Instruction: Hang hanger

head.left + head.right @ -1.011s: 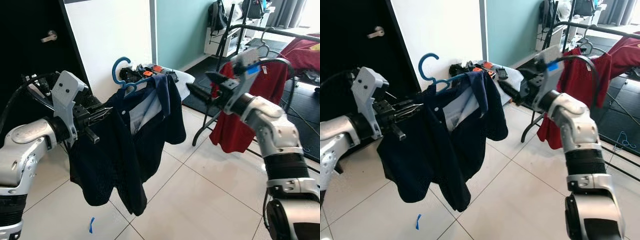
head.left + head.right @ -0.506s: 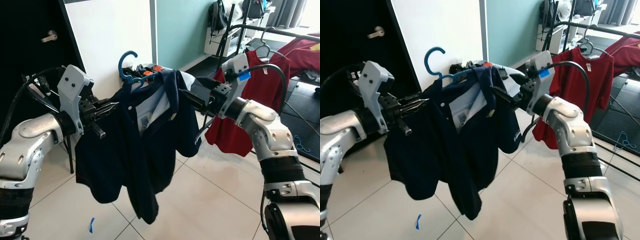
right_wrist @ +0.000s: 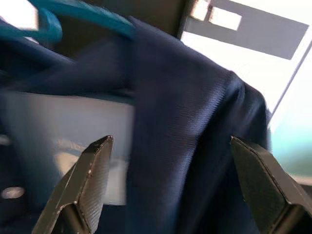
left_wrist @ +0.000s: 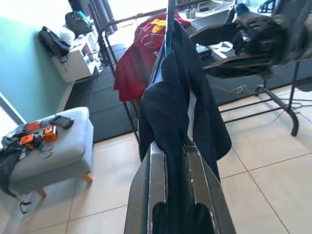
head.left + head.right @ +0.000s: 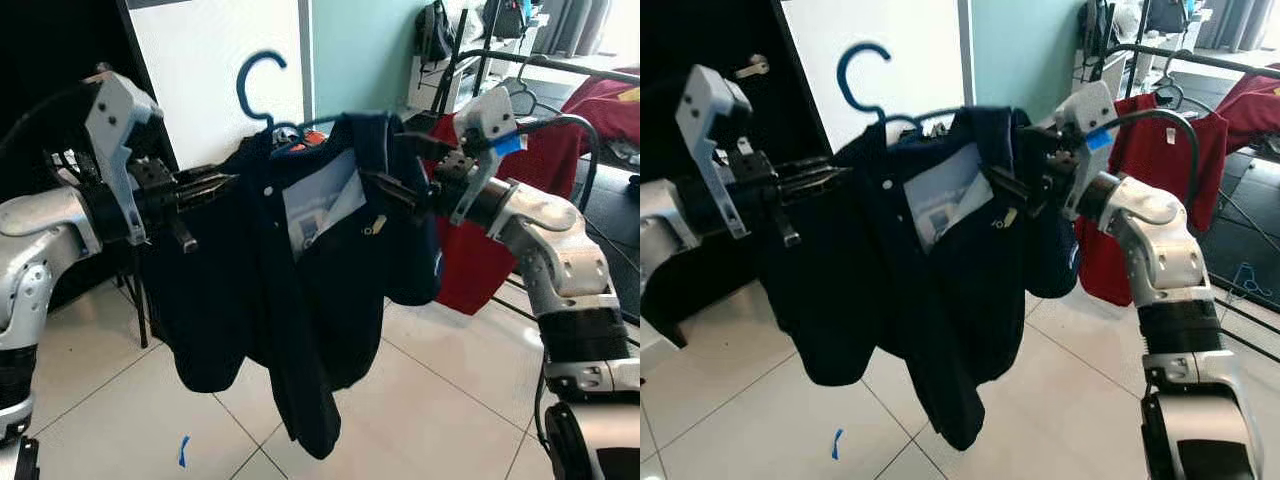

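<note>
Left gripper [image 5: 205, 187] is clamped on one shoulder of the navy shirt [image 5: 300, 300], which hangs from a blue hanger [image 5: 262, 95] held up between both arms, while right gripper [image 5: 385, 188], fingers spread apart, sits against the opposite shoulder, red shirt [image 5: 480, 260] just behind.

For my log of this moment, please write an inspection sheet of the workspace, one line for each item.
Surface: white tiled floor, blue tape scrap.
Job's things: navy shirt on blue hanger, held up in the air; rack behind, with red shirt hanging.
Clutter: grey stool with small orange items.
Grippers: left gripper shut on the navy shirt's shoulder; right gripper open around the other shoulder.
Cables: black cable on right arm.
Surroundings: dark door, white wall, teal wall, bag.
</note>
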